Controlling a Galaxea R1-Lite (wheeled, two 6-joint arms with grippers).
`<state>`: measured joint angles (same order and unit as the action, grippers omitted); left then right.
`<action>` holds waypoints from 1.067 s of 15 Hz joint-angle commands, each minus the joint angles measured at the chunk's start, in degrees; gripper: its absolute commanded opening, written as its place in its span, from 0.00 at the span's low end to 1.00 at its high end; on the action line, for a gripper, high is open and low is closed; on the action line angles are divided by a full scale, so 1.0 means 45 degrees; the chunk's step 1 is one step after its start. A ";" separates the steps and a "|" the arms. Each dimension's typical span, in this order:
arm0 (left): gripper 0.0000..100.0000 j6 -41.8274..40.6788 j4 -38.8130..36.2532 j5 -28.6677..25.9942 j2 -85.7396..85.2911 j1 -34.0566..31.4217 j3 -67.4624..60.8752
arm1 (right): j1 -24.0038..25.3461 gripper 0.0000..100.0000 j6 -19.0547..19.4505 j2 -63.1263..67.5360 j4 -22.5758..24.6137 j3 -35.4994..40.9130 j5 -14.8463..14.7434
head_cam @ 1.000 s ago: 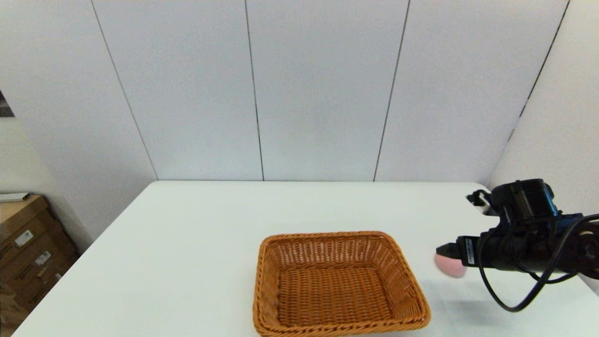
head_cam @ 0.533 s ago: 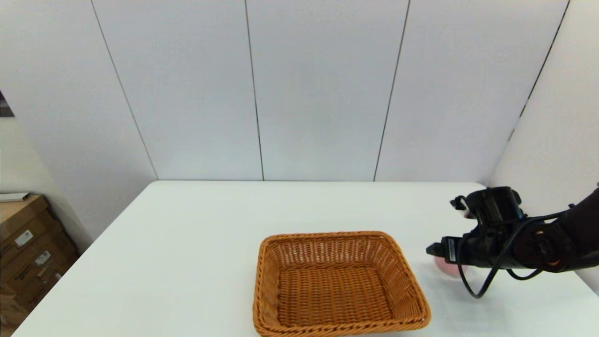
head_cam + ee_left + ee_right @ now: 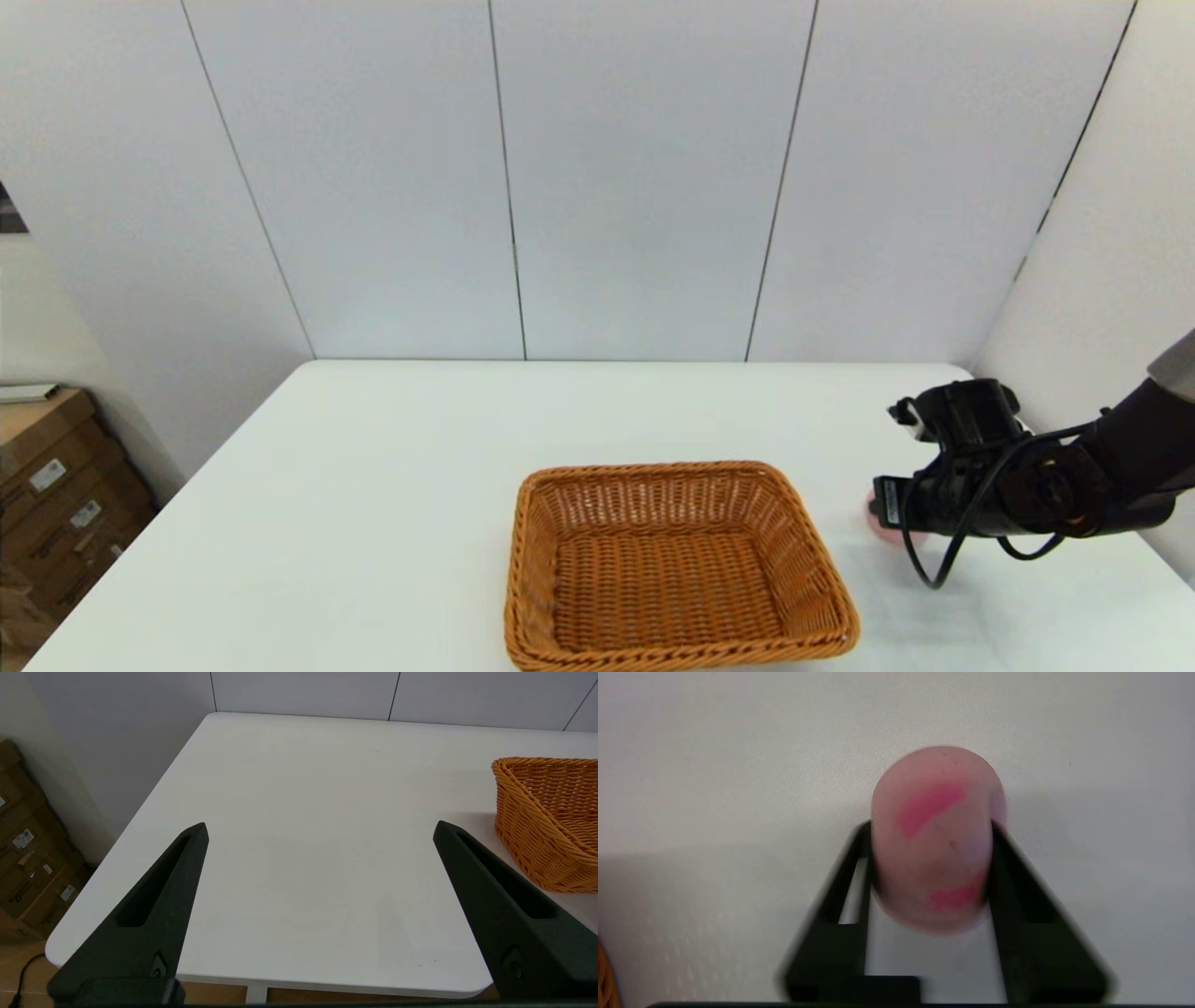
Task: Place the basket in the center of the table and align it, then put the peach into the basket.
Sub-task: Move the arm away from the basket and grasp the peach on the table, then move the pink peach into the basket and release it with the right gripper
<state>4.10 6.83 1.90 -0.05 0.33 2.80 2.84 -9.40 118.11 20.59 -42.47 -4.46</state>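
Note:
The pale pink peach (image 3: 936, 835) with darker pink blotches lies on the white table (image 3: 392, 485), just right of the basket. My right gripper (image 3: 930, 828) is shut on the peach, one black finger pressed against each side. In the head view that gripper (image 3: 879, 523) points down and covers most of the peach (image 3: 892, 536). The orange-brown wicker basket (image 3: 653, 469) stands empty at the table's front middle. My left gripper (image 3: 320, 828) hangs open over the table's left part, with the basket (image 3: 546, 812) off to its side.
Cardboard boxes (image 3: 56, 476) are stacked on the floor beyond the table's left edge. White wall panels close off the back and the right side. An orange sliver of the basket's wall (image 3: 602, 980) shows in the right wrist view.
My right arm has come down and tipped its gripper over the peach, which now sits between the fingers. The basket has not moved.

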 commanded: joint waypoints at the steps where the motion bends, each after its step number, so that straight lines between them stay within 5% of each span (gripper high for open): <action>1: 1.00 0.0027 0.0006 0.0007 -0.0009 0.0005 0.0002 | -0.0045 0.00 -0.0040 -0.0701 -0.0103 -0.0015 -0.0005; 4: 1.00 0.0027 0.0006 0.0007 -0.0009 0.0005 0.0002 | 0.0033 0.00 -0.0001 -0.2302 -0.0240 0.0024 0.0113; 7: 1.00 0.0008 0.0006 0.0007 -0.0009 0.0005 0.0002 | 0.0873 0.00 0.0018 -0.4939 -0.2798 -0.0620 0.0152; 12: 1.00 0.0027 0.0006 0.0007 -0.0009 0.0005 0.0002 | 0.3802 0.00 -0.0079 -0.6951 -0.6275 -0.1948 0.0249; 16: 1.00 0.0027 0.0006 0.0007 -0.0009 -0.0015 0.0002 | 0.5853 0.00 -0.0372 -0.6189 -0.6997 -0.2769 0.0191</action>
<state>4.16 6.83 1.90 -0.05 0.33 2.83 24.81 -10.76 89.03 -9.09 -52.50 -3.44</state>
